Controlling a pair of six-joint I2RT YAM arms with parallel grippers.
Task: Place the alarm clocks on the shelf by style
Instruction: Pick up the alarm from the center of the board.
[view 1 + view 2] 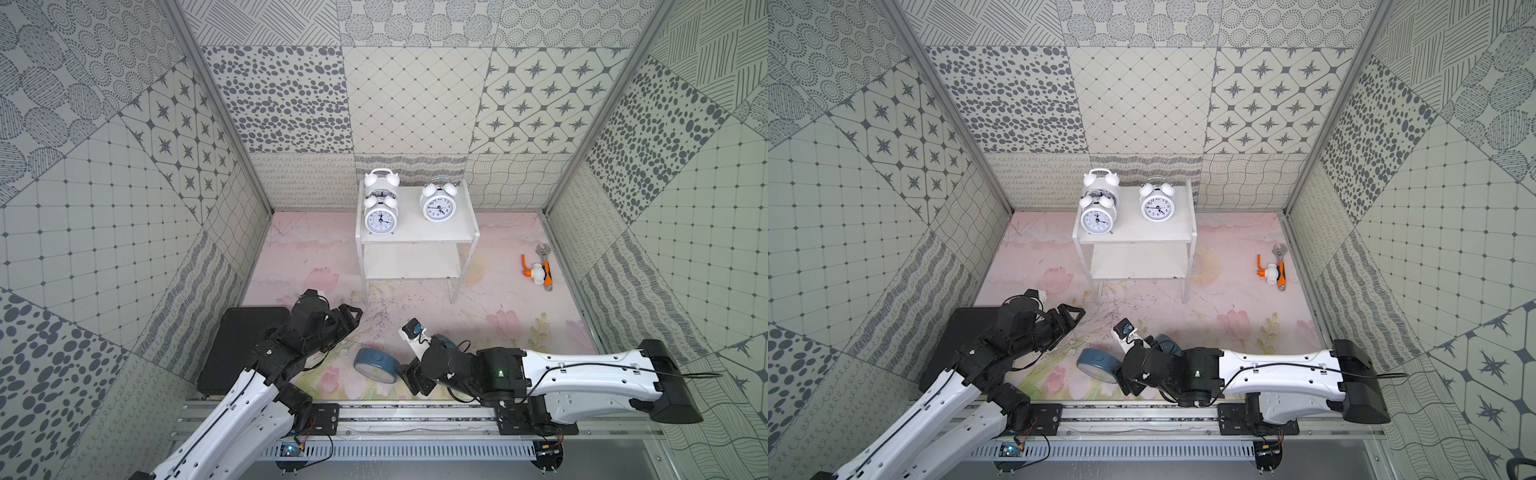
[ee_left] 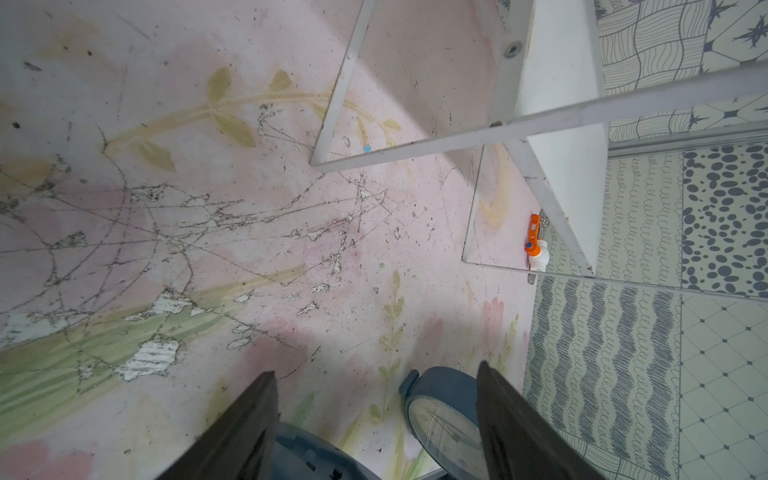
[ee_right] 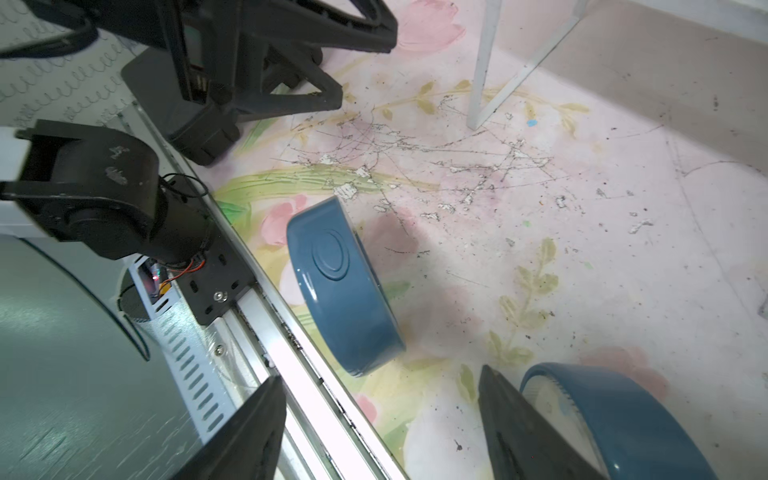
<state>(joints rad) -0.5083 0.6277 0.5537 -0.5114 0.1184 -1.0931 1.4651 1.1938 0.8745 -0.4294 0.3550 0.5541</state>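
Observation:
Three white twin-bell alarm clocks (image 1: 380, 218) (image 1: 381, 180) (image 1: 437, 205) stand on the top tier of the white shelf (image 1: 415, 237), seen in both top views (image 1: 1142, 237). A blue-cased clock (image 1: 374, 365) (image 3: 340, 286) leans on its edge on the floor mat near the front. Another blue clock (image 1: 1167, 344) (image 3: 615, 415) is mostly hidden behind my right wrist. My right gripper (image 1: 409, 376) (image 3: 380, 395) is open and empty, between the two blue clocks, over the mat's front edge. My left gripper (image 1: 355, 318) (image 2: 376, 374) is open and empty, left of the shelf's front legs.
An orange-and-white tool (image 1: 538, 270) lies with a wrench at the right wall. A flat black case (image 1: 241, 345) lies under my left arm. The metal rail (image 1: 415, 415) runs along the front. The shelf's lower tier (image 1: 411, 262) holds nothing. Patterned walls close three sides.

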